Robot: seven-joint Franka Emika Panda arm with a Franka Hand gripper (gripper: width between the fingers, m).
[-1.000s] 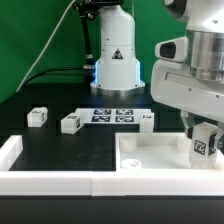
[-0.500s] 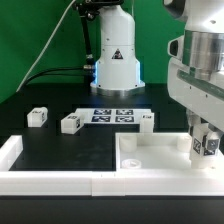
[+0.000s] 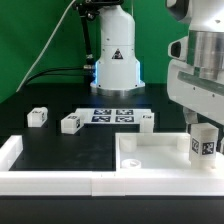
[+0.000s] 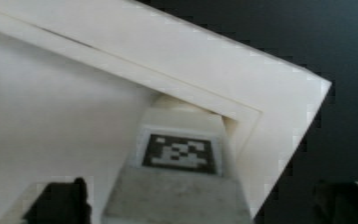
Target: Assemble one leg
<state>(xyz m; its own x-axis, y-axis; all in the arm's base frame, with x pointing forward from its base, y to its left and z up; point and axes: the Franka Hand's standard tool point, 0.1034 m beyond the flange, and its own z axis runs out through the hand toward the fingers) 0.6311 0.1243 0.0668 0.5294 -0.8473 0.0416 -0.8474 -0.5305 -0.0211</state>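
One leg (image 3: 203, 143), a small white post with a marker tag, stands upright at the corner of the wide white panel (image 3: 150, 157) on the exterior view's right. My gripper (image 3: 202, 126) is directly above it, with its fingers down either side of the leg's top. In the wrist view the leg (image 4: 181, 165) sits between the two dark fingers. The one finger (image 4: 55, 202) stands apart from the leg's side with a visible gap, so the jaws look open. The panel's corner (image 4: 247, 90) lies just beyond the leg.
Three more legs (image 3: 38, 117) (image 3: 70, 122) (image 3: 147, 120) lie on the black table. The marker board (image 3: 112, 115) lies between them, in front of the robot base (image 3: 115, 62). A white raised rim (image 3: 55, 182) runs along the front and the left.
The gripper shifted slightly toward the exterior view's right and turned. The leg stayed upright at the panel's corner.
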